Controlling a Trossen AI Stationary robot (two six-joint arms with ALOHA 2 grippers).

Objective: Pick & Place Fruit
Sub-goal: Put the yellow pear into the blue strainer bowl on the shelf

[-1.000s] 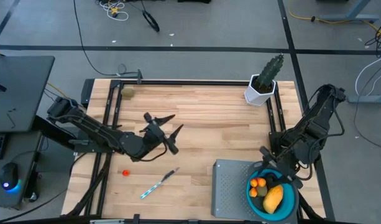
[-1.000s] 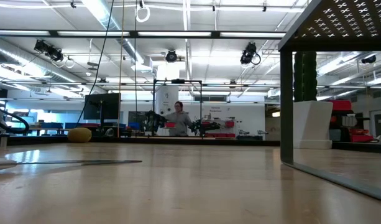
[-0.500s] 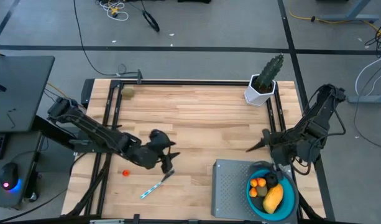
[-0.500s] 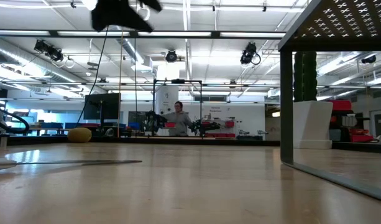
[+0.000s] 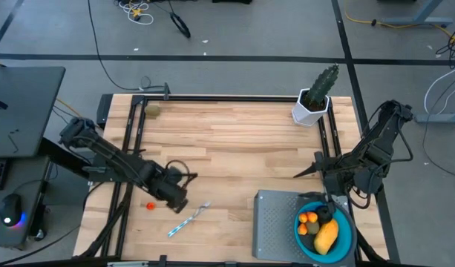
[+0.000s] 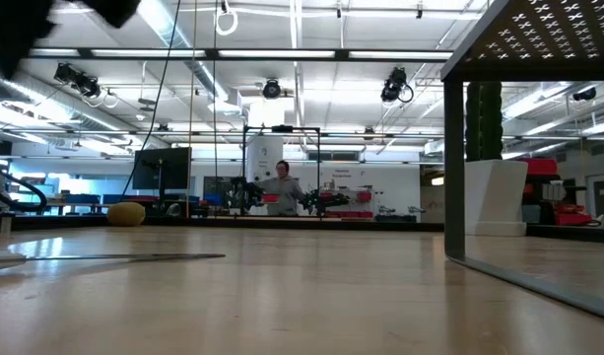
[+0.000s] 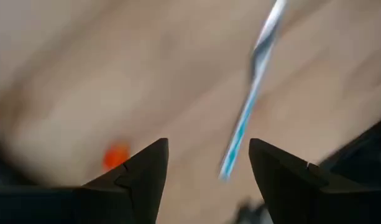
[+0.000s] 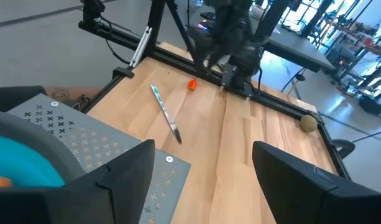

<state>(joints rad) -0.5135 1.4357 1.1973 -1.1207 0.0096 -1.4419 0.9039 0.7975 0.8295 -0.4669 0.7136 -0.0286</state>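
Observation:
A tiny orange-red fruit (image 5: 149,205) (image 7: 115,157) lies on the wooden table near its front left. My left gripper (image 5: 175,200) (image 7: 206,163) hangs open above the table just right of it, pointing down, with nothing between its fingers. An olive-brown fruit (image 5: 152,110) (image 8: 309,123) rests at the far left. A blue bowl (image 5: 346,239) at the front right holds a yellow fruit (image 5: 326,237), small orange ones (image 5: 309,219) and a black ball (image 5: 325,214). My right gripper (image 5: 310,170) (image 8: 202,167) is open and raised above the table, just beyond the bowl, pointing toward the table's left.
A thin white-and-blue stick (image 5: 188,219) (image 7: 249,99) lies right of the orange fruit. A grey perforated platform (image 5: 277,221) stands under the bowl. A cactus in a white pot (image 5: 315,100) stands at the far right. Black rails (image 5: 134,141) run along the table's sides.
My left gripper has tipped from about level to pointing down. It has moved down and toward the table's near left, toward the orange-red fruit. My right gripper has swung from over the bowl to point toward the table's left. No fruit has moved.

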